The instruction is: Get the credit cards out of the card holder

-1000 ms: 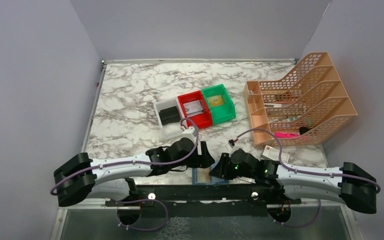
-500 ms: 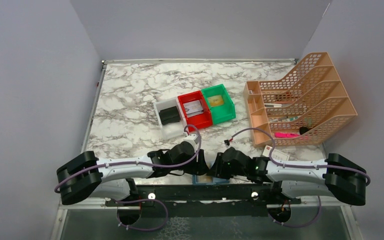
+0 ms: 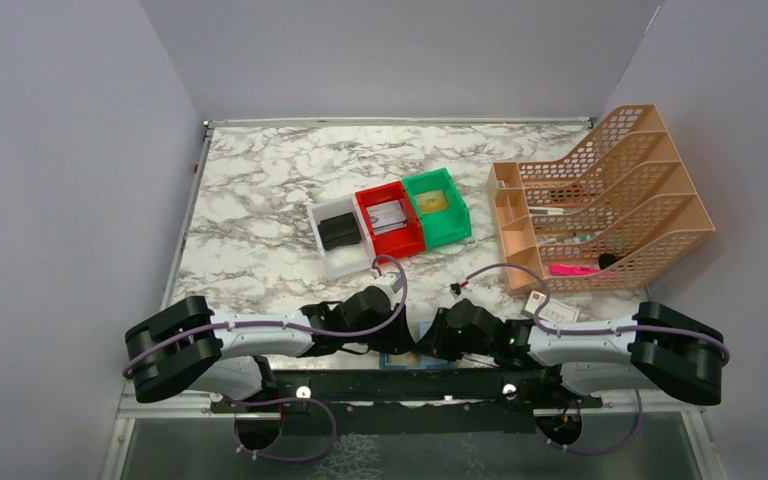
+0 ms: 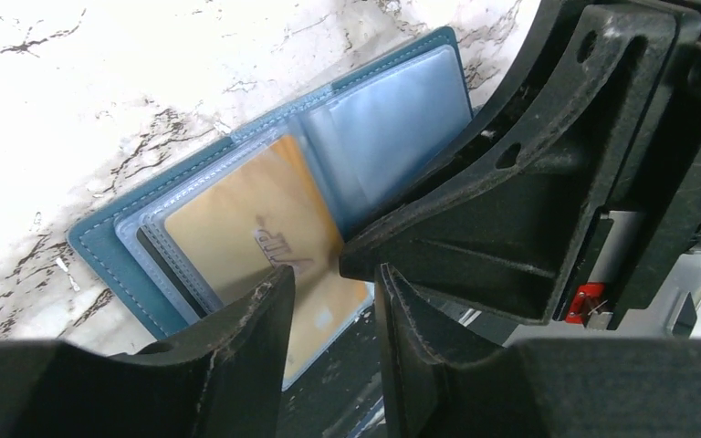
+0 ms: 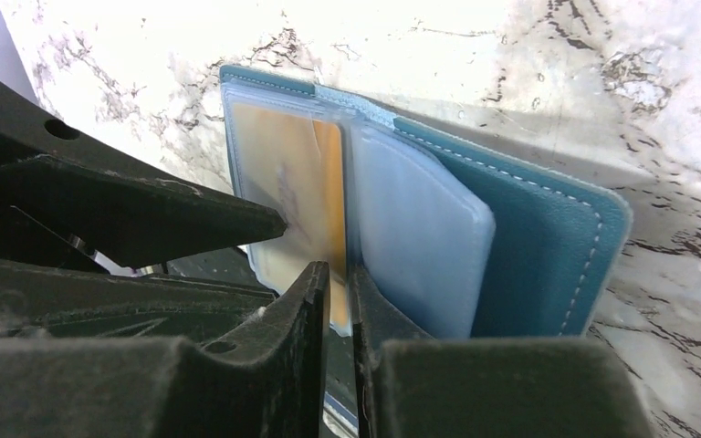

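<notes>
The teal-blue card holder point(image 4: 109, 251) point(image 5: 548, 228) lies open at the table's near edge, and in the top view the two grippers almost hide it point(image 3: 407, 358). An orange credit card point(image 4: 237, 224) point(image 5: 278, 182) sits in its clear sleeve on one side. A pale blue empty sleeve point(image 5: 420, 228) lies beside it. My right gripper point(image 5: 340, 283) point(image 3: 438, 340) is closing over the card's inner edge, with only a thin slit between its fingers. My left gripper point(image 4: 333, 306) point(image 3: 400, 335) faces it with the jaws partly apart over the card's corner, gripping nothing.
Behind stand a white bin point(image 3: 339, 232) holding a black wallet, a red bin point(image 3: 390, 218) and a green bin point(image 3: 436, 205). An orange file rack point(image 3: 600, 200) fills the right side, with a small white box point(image 3: 552, 308) before it. A black rail point(image 3: 410, 385) runs along the near edge.
Both arms have lowered their grippers over the card holder. Both pairs of jaws have narrowed, the right pair down onto the card's edge.
</notes>
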